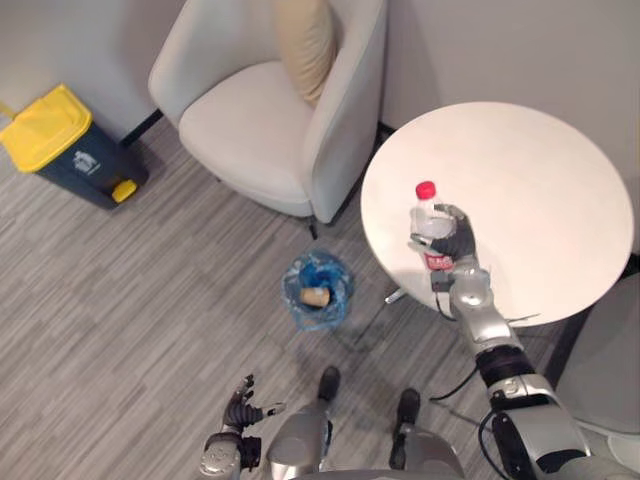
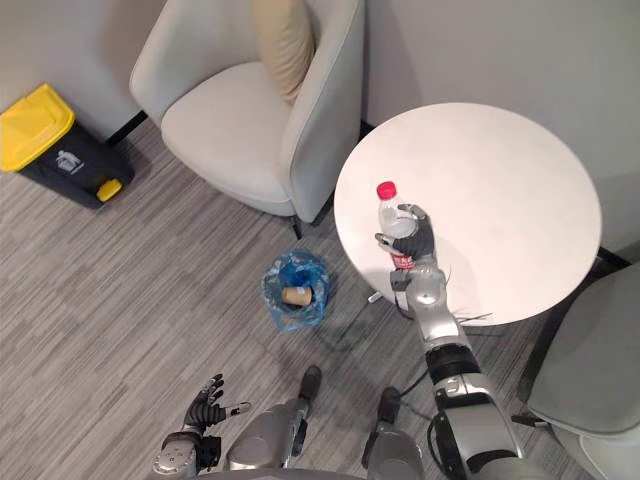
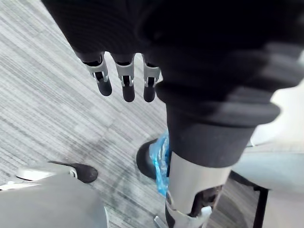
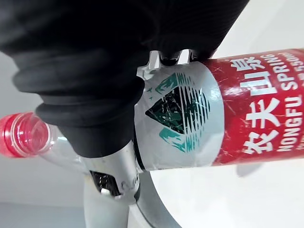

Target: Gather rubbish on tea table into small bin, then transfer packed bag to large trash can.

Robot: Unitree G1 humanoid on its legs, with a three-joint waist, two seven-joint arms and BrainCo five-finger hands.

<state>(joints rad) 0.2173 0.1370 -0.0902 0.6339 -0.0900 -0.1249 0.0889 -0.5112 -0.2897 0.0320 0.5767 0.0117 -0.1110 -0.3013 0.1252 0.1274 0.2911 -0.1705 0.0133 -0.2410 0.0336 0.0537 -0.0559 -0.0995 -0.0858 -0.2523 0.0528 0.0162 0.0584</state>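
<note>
Step in hand: gathering, first half of the task. The right robot hand (image 1: pixel 455 240) is curled round a clear plastic bottle (image 1: pixel 427 218) with a red cap (image 1: pixel 426 189), standing upright over the near left part of the round white bench (image 1: pixel 540 180). Whether the base has left the bench top I cannot tell. Nothing else lies on the bench, so this looks like the last piece of rubbish there.

The left robot hand (image 1: pixel 240 408) hangs low at the robot's left side above the floor (image 1: pixel 120 300), fingers straight and relaxed, holding nothing.

The small bin (image 1: pixel 300 275), lined with a blue bag, sits on the floor just left of the bench's edge, near the armchair (image 1: pixel 260 130). A brown scrap (image 1: pixel 316 296) lies inside it. The large trash can (image 1: pixel 60 140), dark with a yellow lid, stands well apart at the far left by the wall. The bag step is not yet begun.

Next move, by my reckoning: carry the bottle leftward off the bench, lower it over the bin mouth, then let go. The mouth is narrow and the bottle long, so going in end-first seems safest.

Writing: the bottle's label (image 4: pixel 247 109) is red with white characters and lettering, next to a white band bearing a dark green emblem; print not transcribed here.
</note>
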